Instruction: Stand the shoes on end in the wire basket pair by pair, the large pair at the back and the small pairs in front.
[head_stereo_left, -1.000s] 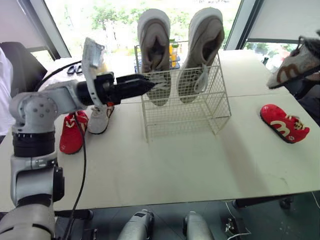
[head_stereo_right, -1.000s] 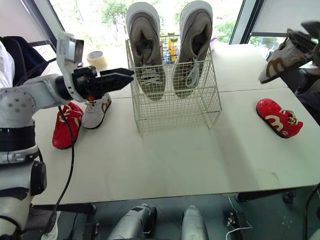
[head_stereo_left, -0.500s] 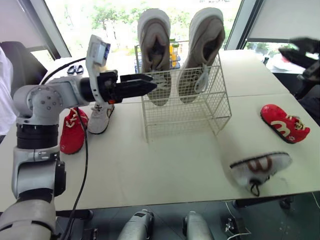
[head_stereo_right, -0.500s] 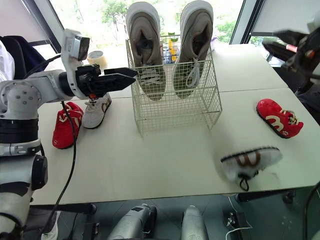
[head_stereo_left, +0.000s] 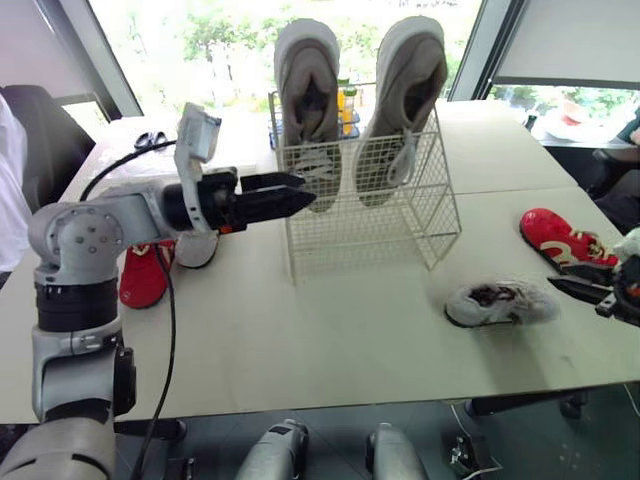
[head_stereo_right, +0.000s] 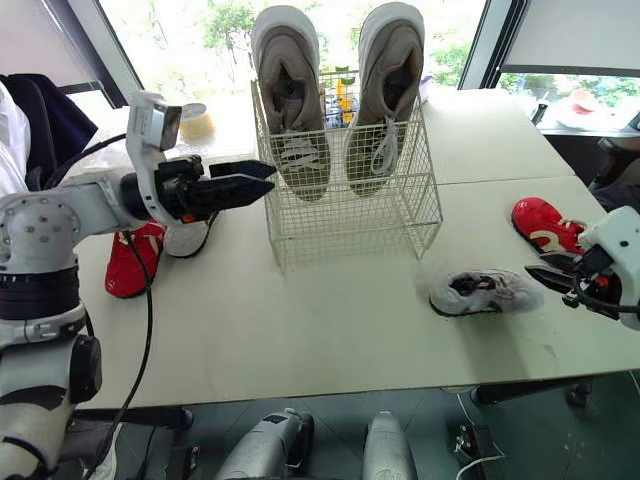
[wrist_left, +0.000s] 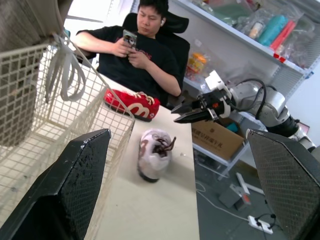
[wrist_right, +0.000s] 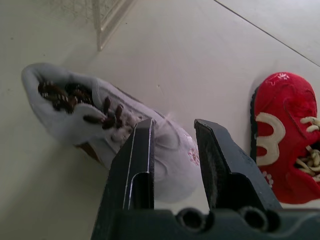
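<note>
Shoe status: small white shoe with brown laces (head_stereo_left: 500, 302) sits upright on its sole on the pale table (head_stereo_left: 330, 340), lower right of the frame, well apart from the white wire basket (head_stereo_left: 400, 215). Two large grey-beige shoes (head_stereo_left: 308, 110) stand on end at the basket's back; the front row looks empty. Right gripper (wrist_right: 173, 125) hovers at the shoe's toe, fingers a narrow gap apart, holding nothing. Left gripper (head_stereo_right: 272, 178) spread wide, empty, just beside the basket's front left corner.

Risks, as judged: narrow fingers on a rounded toe could skid and shove the shoe toward the near table edge. A toe grip may let the heel swing. Left fingers could snag the wire and rock the top-heavy basket.

Unclear: whether the right fingertips touch the shoe. Small red shoe (head_stereo_left: 560, 240) sits just beyond, partly behind that gripper. Mid left: another red shoe (head_stereo_left: 143, 278) and another white shoe (head_stereo_left: 197, 252), half hidden by the left arm.
</note>
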